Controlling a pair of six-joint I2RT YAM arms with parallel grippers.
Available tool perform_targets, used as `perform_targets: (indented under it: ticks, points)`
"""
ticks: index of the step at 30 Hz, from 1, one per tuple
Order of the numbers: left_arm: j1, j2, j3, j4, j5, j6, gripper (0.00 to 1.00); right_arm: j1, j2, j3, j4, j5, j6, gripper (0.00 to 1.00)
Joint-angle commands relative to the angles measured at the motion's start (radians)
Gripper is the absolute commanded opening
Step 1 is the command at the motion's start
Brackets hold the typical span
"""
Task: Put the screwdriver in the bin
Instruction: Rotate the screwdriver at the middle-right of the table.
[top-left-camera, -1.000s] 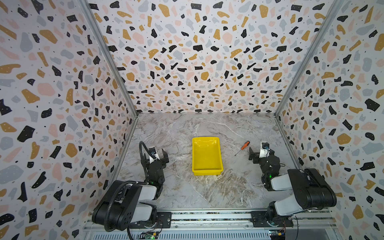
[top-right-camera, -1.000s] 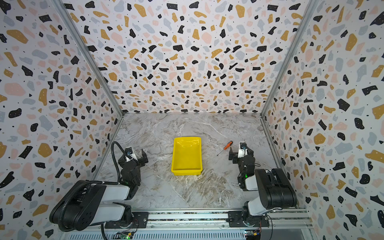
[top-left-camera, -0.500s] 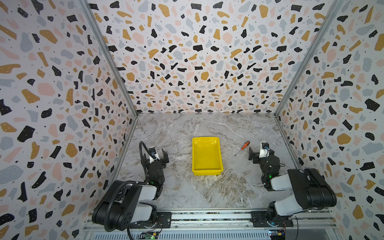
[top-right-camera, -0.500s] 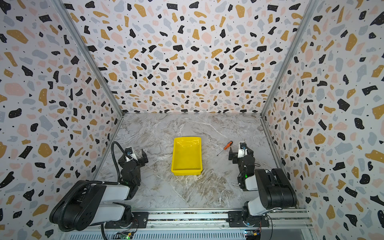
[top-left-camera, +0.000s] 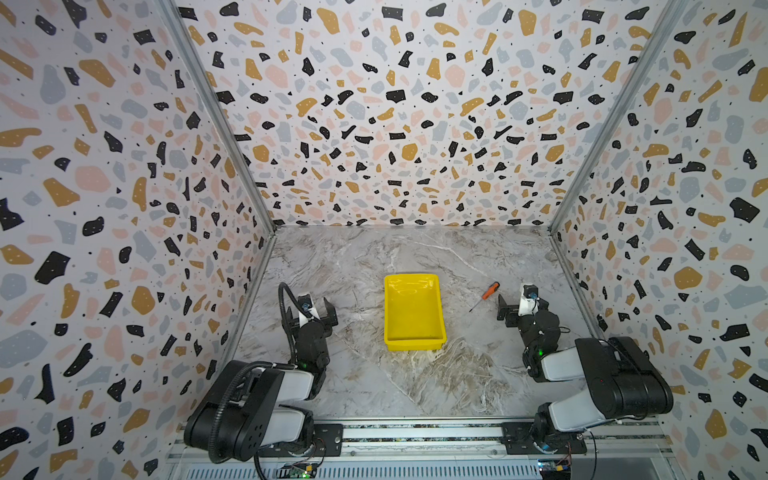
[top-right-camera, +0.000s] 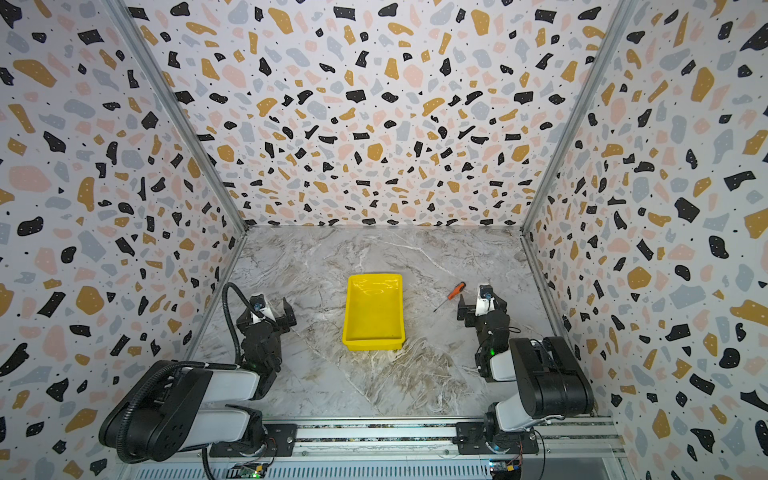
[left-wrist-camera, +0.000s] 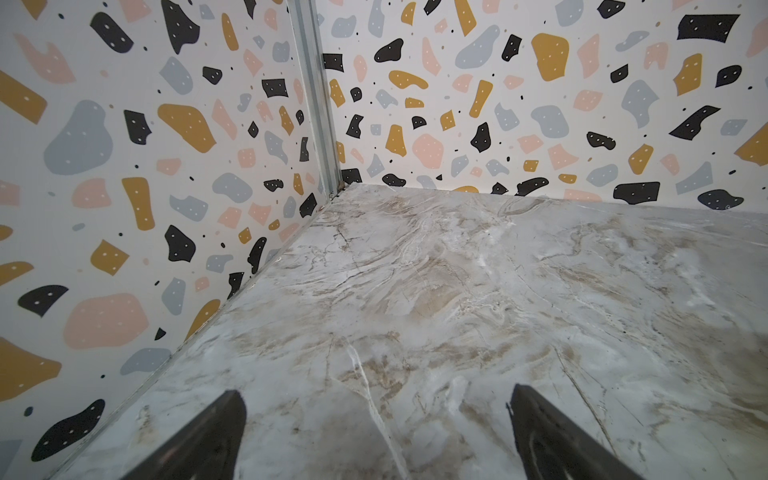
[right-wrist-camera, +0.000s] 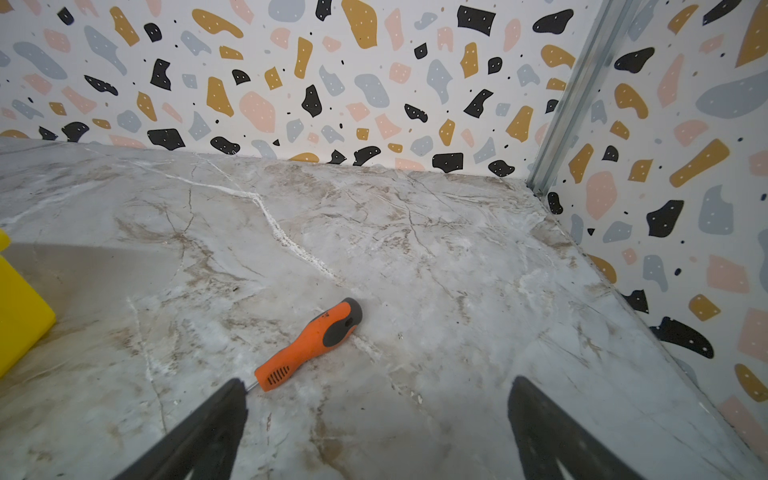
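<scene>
Right of bin (top-left-camera: 414, 345), close by: right gripper (top-left-camera: 521, 306) low over marble table (top-left-camera: 374, 374), jaws wide apart, gripping nothing. Screwdriver (top-left-camera: 486, 294) lies flat on table between bin and right gripper, outside bin, apart from both. Orange handle points to back wall, thin shaft to front. In right wrist view, one finger (right-wrist-camera: 216, 419) hides shaft tip. Left of bin: left gripper (top-left-camera: 310, 316), jaws apart too.
</scene>
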Motion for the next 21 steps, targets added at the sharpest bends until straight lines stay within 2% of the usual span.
perform_targets:
  ticks: [1,13,16,18,20,21]
  points:
    - [0.005,-0.001,0.006,0.052,-0.004,-0.002,1.0,0.003,-0.004,0.018,0.014,0.007,-0.002,0.99]
    - [0.005,-0.006,0.002,0.055,-0.004,-0.004,1.0,0.005,-0.005,0.016,0.017,0.009,-0.004,0.99]
    - [0.005,-0.02,0.0,0.064,0.012,0.007,1.0,0.036,-0.016,-0.017,0.071,0.013,-0.04,0.99]
    - [0.003,-0.08,0.047,-0.082,0.082,0.034,1.0,0.065,-0.035,-0.077,0.19,0.05,-0.063,0.99]
    - [0.002,-0.146,0.131,-0.303,0.073,0.012,1.0,0.105,-0.091,-0.128,0.247,0.123,-0.084,0.99]
    - [0.002,-0.171,0.18,-0.43,0.052,-0.011,1.0,0.14,-0.149,-0.137,0.215,0.179,-0.101,0.99]
